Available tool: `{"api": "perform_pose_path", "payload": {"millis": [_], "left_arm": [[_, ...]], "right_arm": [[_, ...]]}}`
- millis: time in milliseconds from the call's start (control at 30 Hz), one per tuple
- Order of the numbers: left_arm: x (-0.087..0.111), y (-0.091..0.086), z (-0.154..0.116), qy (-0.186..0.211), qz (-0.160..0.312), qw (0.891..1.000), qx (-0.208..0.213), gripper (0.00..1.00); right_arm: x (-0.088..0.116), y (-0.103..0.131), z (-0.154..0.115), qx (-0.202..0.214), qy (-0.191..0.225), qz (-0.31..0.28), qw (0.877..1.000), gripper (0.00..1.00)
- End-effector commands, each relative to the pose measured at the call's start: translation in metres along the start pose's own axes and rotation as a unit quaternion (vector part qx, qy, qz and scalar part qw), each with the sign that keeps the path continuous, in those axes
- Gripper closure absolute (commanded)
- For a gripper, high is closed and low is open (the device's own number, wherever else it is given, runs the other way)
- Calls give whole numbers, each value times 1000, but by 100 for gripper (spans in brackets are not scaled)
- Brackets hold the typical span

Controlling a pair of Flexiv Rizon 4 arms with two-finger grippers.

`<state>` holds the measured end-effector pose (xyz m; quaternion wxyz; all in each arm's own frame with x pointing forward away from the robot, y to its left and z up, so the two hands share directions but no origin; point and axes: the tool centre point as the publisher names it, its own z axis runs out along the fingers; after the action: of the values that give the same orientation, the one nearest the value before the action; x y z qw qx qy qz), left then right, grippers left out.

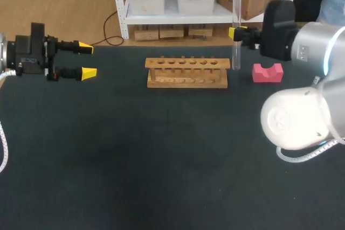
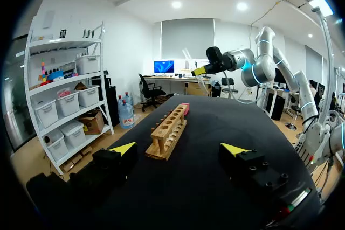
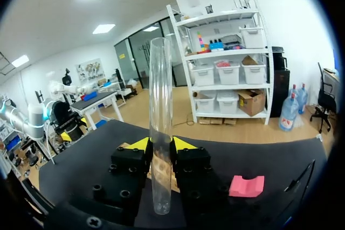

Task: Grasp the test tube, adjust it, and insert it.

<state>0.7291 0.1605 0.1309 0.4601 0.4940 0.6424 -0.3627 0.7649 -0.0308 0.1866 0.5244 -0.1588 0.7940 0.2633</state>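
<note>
The right jaws are clenched on the test tube (image 1: 236, 25). The right gripper (image 1: 237, 32) pinches it from two sides at about mid-height, with the fingers almost together. The tube stands upright in the air, its closed end down, just past the right end of the wooden rack (image 1: 186, 72) and between the rack and the pink block (image 1: 268, 72). The left jaws are spread wide with nothing between them. The left gripper (image 1: 86, 59) hangs well apart from the rack's left end.

The right wrist view shows the yellow fingertips (image 3: 141, 144) pressed against the glass on both sides, with much of the tube (image 3: 160, 90) rising above them and the pink block (image 3: 247, 185) lying beside the gripper. The left wrist view looks along the rack (image 2: 168, 133) from its end. There the right gripper (image 2: 202, 70) is held well above the table, which the head view leaves unclear.

The rack has six holes in one row and stands close to the far edge of the dark table (image 1: 135, 160). The wide stretch of table lies on its near side, between the two arms.
</note>
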Motion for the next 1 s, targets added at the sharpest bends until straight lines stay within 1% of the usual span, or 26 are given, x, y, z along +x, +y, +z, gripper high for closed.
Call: {"api": "perform_pose_path", "payload": {"millis": [33,133,200,400,633,1000], "left_arm": [[1,-1,0,-2,2,1000,-1,0],[1,-1,0,-2,2,1000,-1,0],[1,-1,0,-2,2,1000,-1,0],[1,-1,0,-2,2,1000,-1,0],[1,-1,0,-2,2,1000,-1,0],[1,-1,0,-2,2,1000,-1,0]], "right_arm": [[3,-2,1,-152,-13,-5,988,100],[-2,1,2,-164,-26,-10,986,100],[-5,4,4,-164,-36,-13,986,100],[-14,14,11,-152,-76,-13,985,100],[-18,22,21,-136,-102,-17,985,100],[-27,33,32,-128,-131,-3,983,100]]}}
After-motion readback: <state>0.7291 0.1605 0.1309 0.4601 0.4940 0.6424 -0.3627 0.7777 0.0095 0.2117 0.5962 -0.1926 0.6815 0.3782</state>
